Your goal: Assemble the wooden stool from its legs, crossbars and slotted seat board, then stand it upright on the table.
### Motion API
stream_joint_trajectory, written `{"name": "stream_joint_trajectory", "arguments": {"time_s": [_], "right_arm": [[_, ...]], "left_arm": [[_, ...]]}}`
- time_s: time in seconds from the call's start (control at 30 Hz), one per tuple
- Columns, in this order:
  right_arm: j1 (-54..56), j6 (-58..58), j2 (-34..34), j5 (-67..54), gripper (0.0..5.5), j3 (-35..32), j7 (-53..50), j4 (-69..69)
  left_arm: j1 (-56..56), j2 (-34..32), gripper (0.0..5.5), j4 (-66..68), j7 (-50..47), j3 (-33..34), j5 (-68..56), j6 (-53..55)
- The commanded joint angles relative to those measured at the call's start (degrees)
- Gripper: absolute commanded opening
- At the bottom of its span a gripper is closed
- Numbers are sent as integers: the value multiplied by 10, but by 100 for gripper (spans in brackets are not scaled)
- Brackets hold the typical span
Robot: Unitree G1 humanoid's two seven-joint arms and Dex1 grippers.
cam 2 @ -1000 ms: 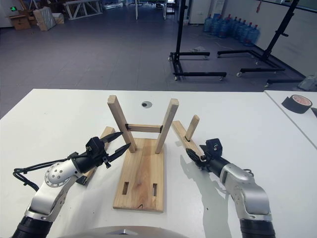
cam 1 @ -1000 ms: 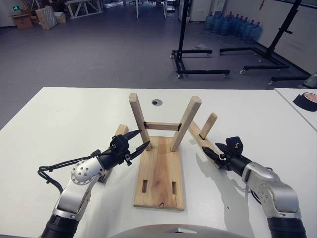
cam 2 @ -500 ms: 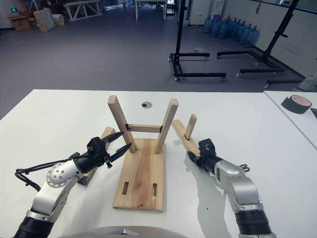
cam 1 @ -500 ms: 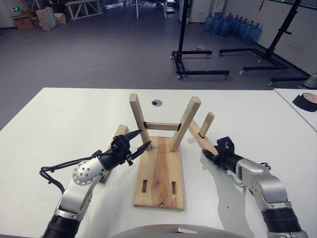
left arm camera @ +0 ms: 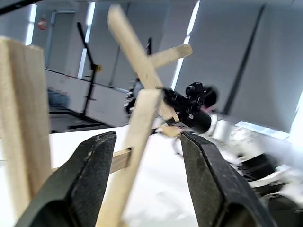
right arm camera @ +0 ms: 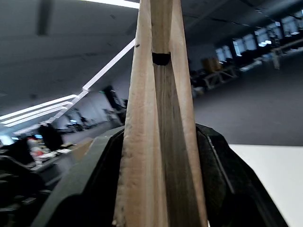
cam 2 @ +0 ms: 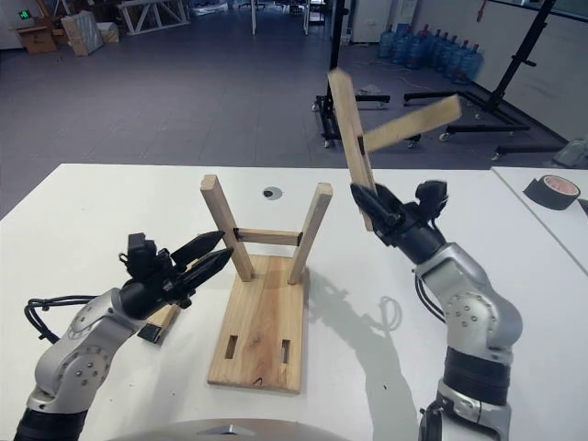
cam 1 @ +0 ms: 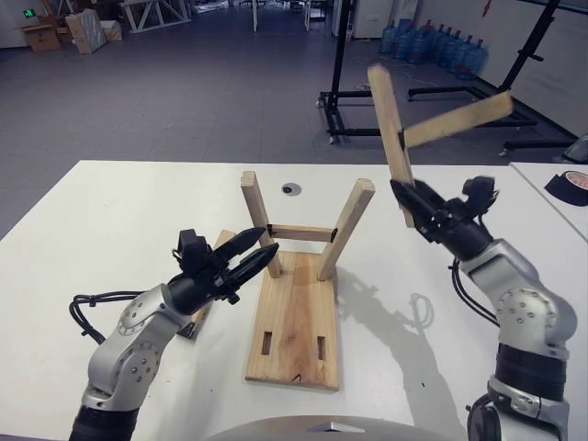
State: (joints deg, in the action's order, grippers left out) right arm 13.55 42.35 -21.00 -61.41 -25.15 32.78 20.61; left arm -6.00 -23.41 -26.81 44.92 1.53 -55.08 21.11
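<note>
The right gripper [cam 1: 411, 198] is clamped on the lower end of a wooden leg [cam 1: 390, 133], held in the air at the upper right of the frame, with a bar [cam 1: 457, 120] branching off it. The left gripper [cam 1: 255, 254] is at centre left, its fingers apart, just beside the left post of the leg frame [cam 1: 303, 232]. That frame stands at the far end of the slotted seat board [cam 1: 294, 322], which lies flat on the white counter [cam 1: 110, 211].

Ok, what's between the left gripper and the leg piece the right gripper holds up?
The upright leg pair stands on the seat board between left gripper and held leg piece, in the left eye view.
</note>
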Motion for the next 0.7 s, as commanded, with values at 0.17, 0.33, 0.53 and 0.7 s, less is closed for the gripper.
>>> {"name": "stream_joint_trajectory", "arguments": {"time_s": [0.17, 0.33, 0.53, 0.7], "right_arm": [[-36, 72, -97, -237, 205, 60, 43, 177], [-111, 57, -105, -130, 205, 157, 106, 174], [-139, 25, -108, -44, 205, 210, 144, 165], [-145, 14, -113, -17, 205, 233, 149, 163]], "left_arm": [[13, -31, 245, -60, -19, 55, -242, 116], [22, -29, 323, -82, -41, 50, -299, 142], [38, -32, 419, -76, -66, 67, -328, 145], [42, -27, 478, -71, -72, 68, -311, 141]]}}
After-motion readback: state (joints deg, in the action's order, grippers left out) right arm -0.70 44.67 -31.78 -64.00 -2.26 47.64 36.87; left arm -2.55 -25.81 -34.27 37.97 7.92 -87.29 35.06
